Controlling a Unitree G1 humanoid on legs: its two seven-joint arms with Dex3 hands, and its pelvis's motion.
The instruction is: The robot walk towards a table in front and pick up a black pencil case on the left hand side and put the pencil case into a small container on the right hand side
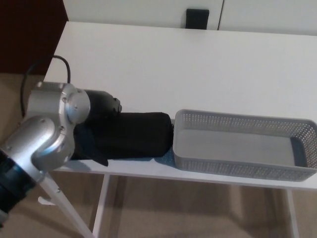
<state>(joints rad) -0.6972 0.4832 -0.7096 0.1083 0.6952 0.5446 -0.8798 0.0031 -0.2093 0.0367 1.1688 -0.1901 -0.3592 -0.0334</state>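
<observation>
The black pencil case [136,135] lies on its side near the front edge of the white table [163,64], with its right end touching the grey perforated container [242,168]. The container is empty and stands at the front right. My left arm comes in from the lower left, its silver wrist joint over the case's left end. My black left hand [102,103] rests at the case's upper left, black against black, so its grip is unclear. The lower left part of the case is hidden behind my wrist. My right hand does not show.
A dark brown cabinet [29,29] stands to the left of the table. A black cable [28,72] loops by my wrist. A black plate [197,19] sits on the white wall behind. White table legs [101,206] and beige floor show below the front edge.
</observation>
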